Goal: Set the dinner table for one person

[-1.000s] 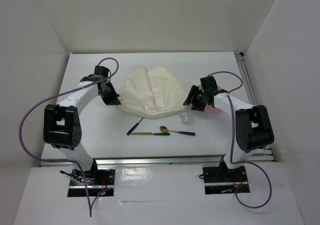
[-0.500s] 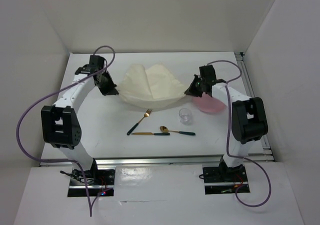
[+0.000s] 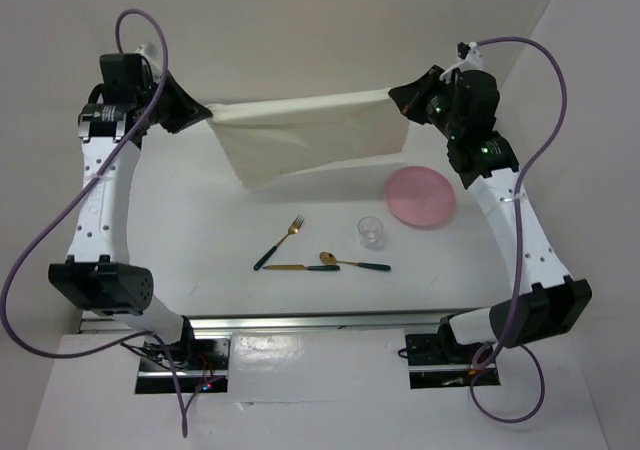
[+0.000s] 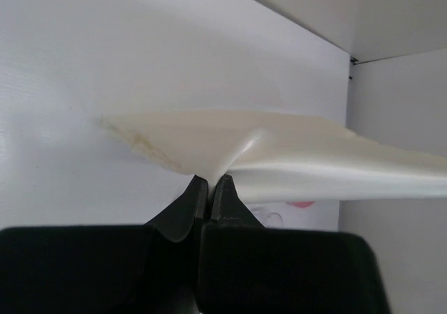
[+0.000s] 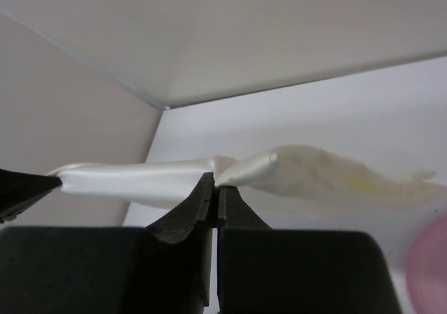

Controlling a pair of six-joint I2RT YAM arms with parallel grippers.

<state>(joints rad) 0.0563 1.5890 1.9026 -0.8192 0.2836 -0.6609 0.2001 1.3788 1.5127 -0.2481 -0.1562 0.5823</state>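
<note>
Large flat matte white rectangular desk [image 3: 200,230] fills the middle of the top view, w/ metal rails on its near and right edges; everything else sits on or hangs over it.

Cream rectangular cloth [image 3: 310,135] is held up in the air over the far part of the desk, stretched side to side btwn the 2 arms, lower edge hanging free and sagging toward the left. Left fingers [image 4: 185,206] are pinched fully together on the cloth's left top corner; right fingers [image 5: 192,209] likewise closed tight on the right top corner; both wrist views show fabric nipped at the tips.

Step in hand, prob.: spreading the cloth as a placemat, i.e. early in the task; nothing is arranged as a setting yet. Next move calls for both arms to lower together, keeping the cloth taut, and lay it flat on bare desk; the near-centre is taken up by the cutlery and glass, so it either goes down on the far part or those items need shifting; uneven lowering would likely wrinkle it.

Count, big to small:
- desk: 1
- cloth: 1
- arms: 2
- pink round plate [image 3: 421,197]: 1, right of centre, flat on the desk
- small clear drinking glass [image 3: 371,232]: 1, upright, just near-left of the plate
- gold fork w/ dark handle [image 3: 281,242]: 1; gold knife w/ dark handle [image 3: 301,267]: 1; gold spoon w/ dark handle [image 3: 355,263]: 1; all loose, close together, near-centre
</note>
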